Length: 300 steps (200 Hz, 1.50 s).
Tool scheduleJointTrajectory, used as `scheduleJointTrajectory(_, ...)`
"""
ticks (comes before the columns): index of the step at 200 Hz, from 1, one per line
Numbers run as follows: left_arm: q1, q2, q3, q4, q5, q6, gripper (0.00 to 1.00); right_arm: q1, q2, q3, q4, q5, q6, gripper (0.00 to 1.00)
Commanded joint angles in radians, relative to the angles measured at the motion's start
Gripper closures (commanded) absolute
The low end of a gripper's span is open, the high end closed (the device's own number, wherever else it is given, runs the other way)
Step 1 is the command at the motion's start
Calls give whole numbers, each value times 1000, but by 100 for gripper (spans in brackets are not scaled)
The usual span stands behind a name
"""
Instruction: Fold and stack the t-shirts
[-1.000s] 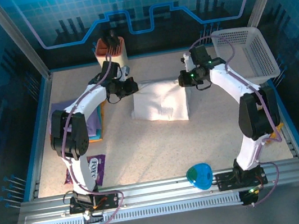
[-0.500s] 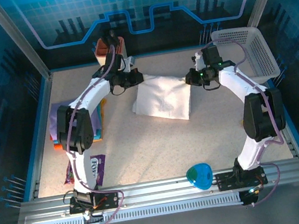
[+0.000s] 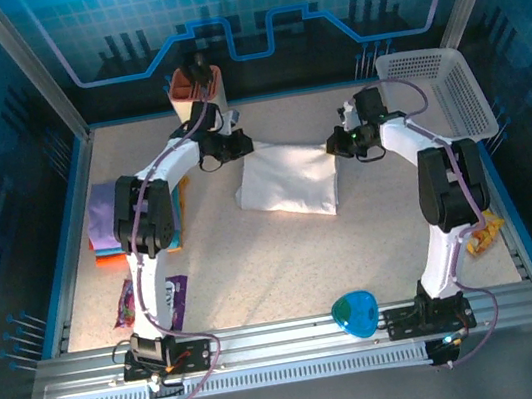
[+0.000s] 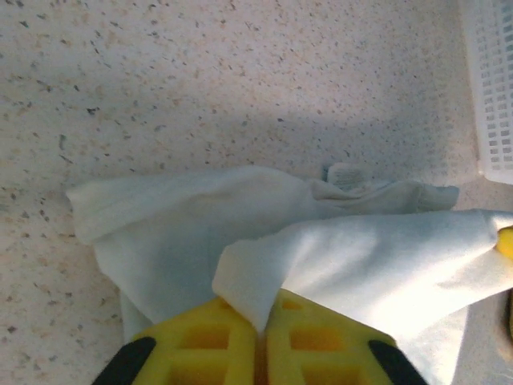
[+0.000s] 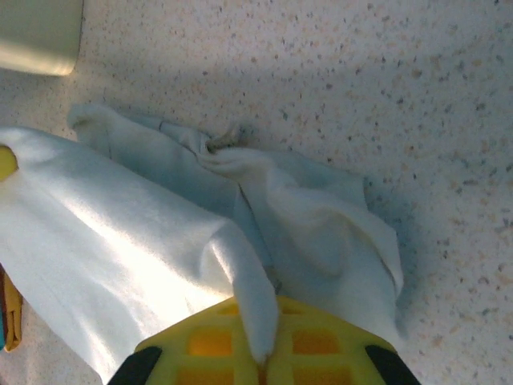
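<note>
Two end effectors hold the far edge of the large soft white cloth t-shirt [image 3: 288,181]. The left end effector [image 4: 260,321] is closed on the left corner, the right end effector [image 5: 260,337] on the right corner. Risk: both pinches are thin, so a corner could slip on the next pull and collapse the fold. Uneven release would skew the edge. The t-shirt sits mid-way on the speckled counter [image 3: 285,257] between the arms, a rough rectangle, far edge taut, crumpled layers bunched beneath. The folded lavender and orange-edged garment stack [image 3: 112,219] lies well apart at left.
</note>
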Motion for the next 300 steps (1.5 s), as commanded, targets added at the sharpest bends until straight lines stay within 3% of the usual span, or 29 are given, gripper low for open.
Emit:
scheduleJointTrajectory(1, 17, 51, 59, 18, 28, 12, 62, -17, 41, 57, 7, 6, 4, 96)
scheduleJointTrajectory(11, 20, 70, 96, -11, 21, 19, 52, -20, 54, 74, -3, 18, 2, 88)
scheduleJointTrajectory(25, 24, 79, 145, -62, 3, 30, 47, -25, 63, 98, -13, 11, 1, 58)
scheduleJointTrajectory(39, 23, 51, 151, -80, -11, 29, 45, -25, 55, 120, -35, 0, 1, 50)
scheduleJointTrajectory(61, 16, -40, 92, -82, -27, -9, 45, -10, 8, 120, -66, 19, -1, 27)
scheduleJointTrajectory(95, -31, -155, -40, -46, -38, -100, 45, 22, -53, 65, -65, -35, 37, 25)
scheduleJointTrajectory(119, -68, -167, -124, 75, 6, -184, 46, 40, -55, 3, 26, -93, 104, 25)
scheduleJointTrajectory(145, -74, -86, -90, 145, 53, -254, 46, 51, 1, 12, 89, -141, 141, 25)
scheduleJointTrajectory(196, -58, 102, 28, 292, 37, -328, 47, 32, 134, 23, 244, -203, 186, 25)
scheduleJointTrajectory(233, -39, 197, 98, 251, 21, -311, 48, 5, 234, 16, 334, -257, 232, 25)
scheduleJointTrajectory(300, -32, 105, -125, 291, -38, -279, 49, -51, 276, 9, 279, -288, 222, 24)
